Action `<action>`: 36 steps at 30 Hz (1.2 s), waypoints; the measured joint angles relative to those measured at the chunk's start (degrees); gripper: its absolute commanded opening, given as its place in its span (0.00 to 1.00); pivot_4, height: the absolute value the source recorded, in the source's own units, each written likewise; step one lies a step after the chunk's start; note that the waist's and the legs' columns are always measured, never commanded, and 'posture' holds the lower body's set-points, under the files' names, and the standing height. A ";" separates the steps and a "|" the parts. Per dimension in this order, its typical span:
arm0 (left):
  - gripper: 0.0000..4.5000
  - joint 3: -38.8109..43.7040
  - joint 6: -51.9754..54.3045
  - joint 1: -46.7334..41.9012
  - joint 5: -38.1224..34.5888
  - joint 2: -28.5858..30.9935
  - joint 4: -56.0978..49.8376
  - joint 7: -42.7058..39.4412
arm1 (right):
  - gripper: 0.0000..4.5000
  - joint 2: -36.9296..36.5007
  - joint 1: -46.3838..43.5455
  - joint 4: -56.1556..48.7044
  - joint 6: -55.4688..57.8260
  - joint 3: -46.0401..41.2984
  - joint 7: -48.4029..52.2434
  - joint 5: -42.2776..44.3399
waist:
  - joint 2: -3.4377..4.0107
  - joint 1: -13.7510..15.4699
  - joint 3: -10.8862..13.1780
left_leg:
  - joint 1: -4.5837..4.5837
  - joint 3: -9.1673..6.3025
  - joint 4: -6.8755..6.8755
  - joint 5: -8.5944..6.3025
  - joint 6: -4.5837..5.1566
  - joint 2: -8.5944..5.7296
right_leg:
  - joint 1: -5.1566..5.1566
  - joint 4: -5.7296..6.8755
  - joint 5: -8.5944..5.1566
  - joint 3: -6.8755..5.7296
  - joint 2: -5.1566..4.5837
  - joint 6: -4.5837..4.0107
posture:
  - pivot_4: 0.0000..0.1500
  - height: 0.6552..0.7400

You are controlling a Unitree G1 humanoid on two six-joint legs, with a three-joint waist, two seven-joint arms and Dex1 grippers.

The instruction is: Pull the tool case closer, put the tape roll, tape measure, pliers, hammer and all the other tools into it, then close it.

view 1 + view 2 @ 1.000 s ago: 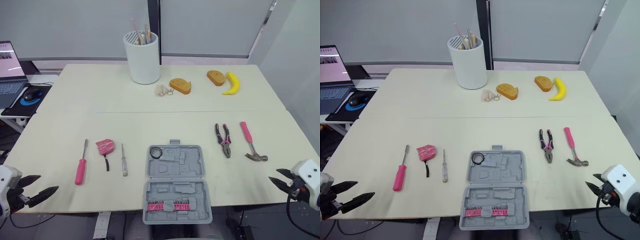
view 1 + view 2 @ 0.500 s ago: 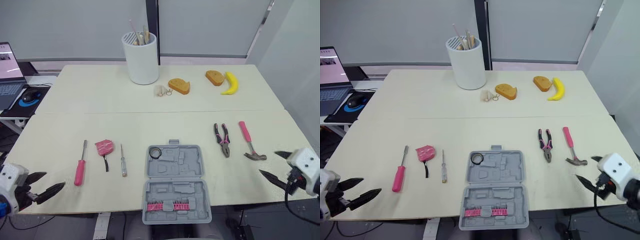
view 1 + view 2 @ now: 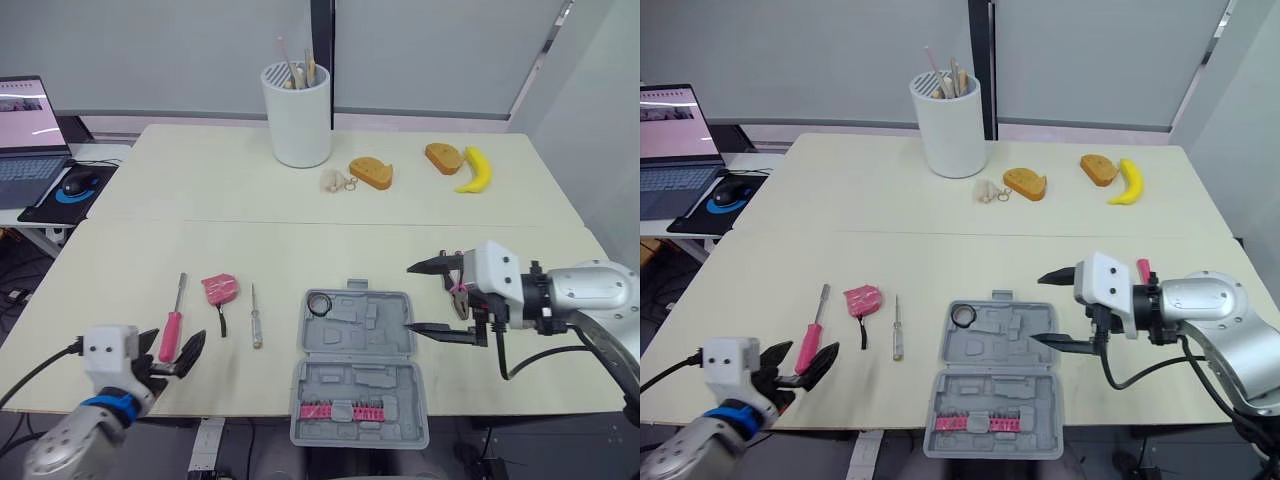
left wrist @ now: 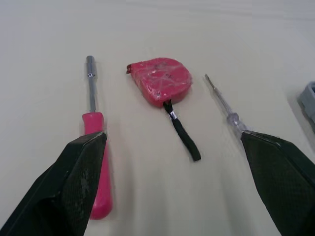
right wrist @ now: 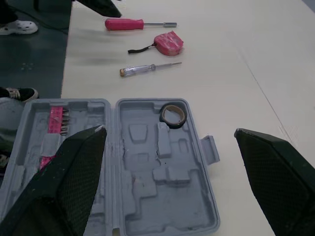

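Case [image 3: 358, 372] lies open on the table [image 3: 330, 240]. The right gripper [image 3: 408, 298] hovers at its right side with the fingers spread wide and holding nothing. One fingertip is level with the case's far edge and the other is over its right rim; that one does not touch the plastic. In the right wrist view both fingers straddle the case's far half.

Left of the case, the left gripper [image 3: 178, 345] is also spread wide and empty, low over the table. Between its fingers lie three tools:
- The pink screwdriver [image 3: 173, 330] is the farthest from the case, with its handle just beside one fingertip.
- The tape measure [image 3: 220, 289] is in the middle, its black strap trailing toward the gripper.
- The thin screwdriver [image 3: 255, 318] is the nearest to the case.

The tape roll [image 3: 318, 303] sits in the case's far half, in the left corner. A row of pink bits [image 3: 345, 411] sits in the near half.

Right of the case, the right gripper's body hides most of what lies there. A pink handle [image 3: 1142, 266] peeks out behind it — which tool it is cannot be told.

Well beyond the case stand a white holder [image 3: 300, 115] with sticks, two bread pieces [image 3: 372, 172] and a banana [image 3: 472, 168]. Far off to the case's left are a laptop [image 3: 30, 110] and a mouse [image 3: 75, 185].
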 measured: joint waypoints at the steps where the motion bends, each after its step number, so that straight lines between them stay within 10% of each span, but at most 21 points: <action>1: 1.00 -1.32 1.23 -1.45 0.97 -1.58 -0.36 3.10 | 0.98 0.55 -1.08 0.53 0.24 1.14 0.02 -0.03 | 0.00 -0.02 0.00 | 0.00 0.01 0.04 0.00 0.00 0.00 | 0.01 0.01 0.01 0.01 0.01 0.02 | 1.00 0.89; 27: 0.91 -12.18 8.50 -25.21 16.70 -12.68 18.36 29.32 | 1.00 3.93 -6.18 3.42 1.45 8.14 -0.22 -0.18 | -0.01 -0.31 0.00 | -0.08 0.05 0.25 -0.07 0.13 -0.06 | 0.01 0.04 0.13 0.06 0.02 0.19 | 1.00 0.89; 36: 0.38 -11.01 10.17 -25.85 16.31 -12.49 18.67 28.28 | 1.00 3.93 -6.18 3.15 1.97 8.14 -0.30 -0.18 | 0.02 -0.33 -0.01 | -0.06 0.06 0.25 -0.07 0.12 -0.06 | 0.02 0.03 0.13 0.06 0.02 0.19 | 1.00 0.89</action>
